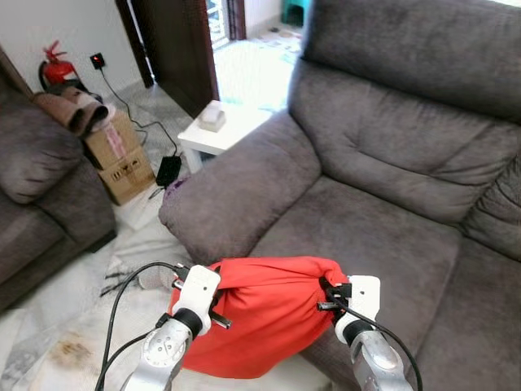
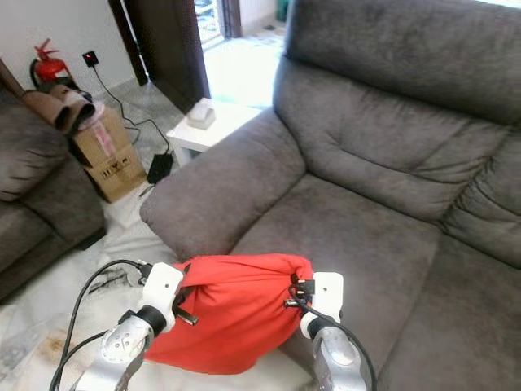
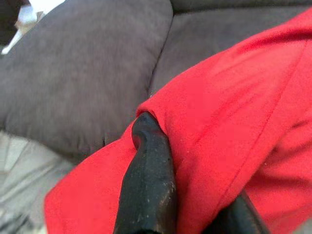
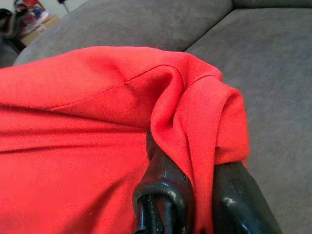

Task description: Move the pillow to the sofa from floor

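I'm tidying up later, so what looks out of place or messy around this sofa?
Loose black cables litter the floor beside the sofa, and a bundle lies askew atop the cardboard box. The red pillow is simply pinched between both tools.

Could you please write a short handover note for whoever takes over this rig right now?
Left gripper: shut on the left end of the red pillow, fabric pinched between its fingers.
Right gripper: shut on the pillow's right end, fabric bunched between its fingers.
Pillow: held up between both arms in front of the grey sofa, at the front edge of the seat, beside the armrest.
Done: pillow picked up.
Left: carry it forward over the seat cushion, set it down, open both grippers and draw back.
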